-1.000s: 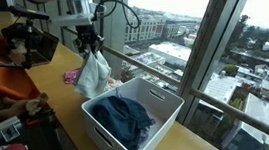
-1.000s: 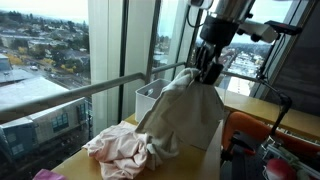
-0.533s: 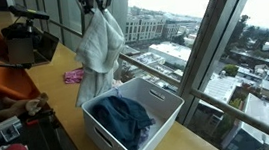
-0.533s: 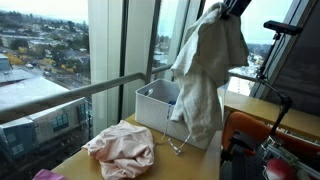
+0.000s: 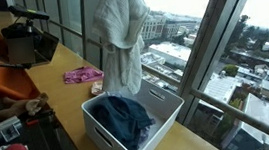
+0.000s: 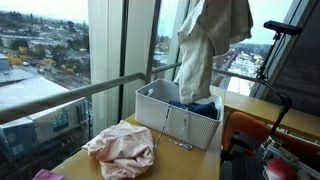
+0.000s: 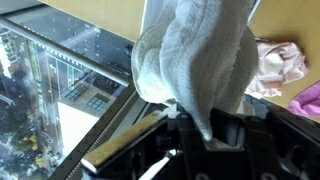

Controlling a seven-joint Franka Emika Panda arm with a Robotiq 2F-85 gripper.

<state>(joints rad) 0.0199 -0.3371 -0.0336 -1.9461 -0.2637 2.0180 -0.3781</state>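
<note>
A white towel-like cloth point(image 5: 120, 36) hangs from above the frame in both exterior views point(image 6: 210, 45); the gripper that holds it is out of the top of those views. Its lower end dangles just over the white basket point(image 5: 159, 118), which holds a dark blue garment point(image 5: 122, 118). In the wrist view my gripper point(image 7: 212, 128) is shut on the white cloth point(image 7: 195, 55), which fills the view ahead. The basket point(image 6: 165, 120) also shows with blue fabric point(image 6: 203, 108) inside.
A pink garment point(image 6: 122, 148) lies on the wooden counter point(image 5: 68, 62) beside the basket, also pink in the wrist view point(image 7: 280, 62). A magenta cloth point(image 5: 80, 76) lies further along. Large windows and a railing point(image 6: 80, 90) border the counter. Black equipment point(image 5: 25, 41) and a person's hands sit at one side.
The white cloth has been lifted higher and carried from the counter to above the basket; the gripper has risen out of the top of both exterior views.
</note>
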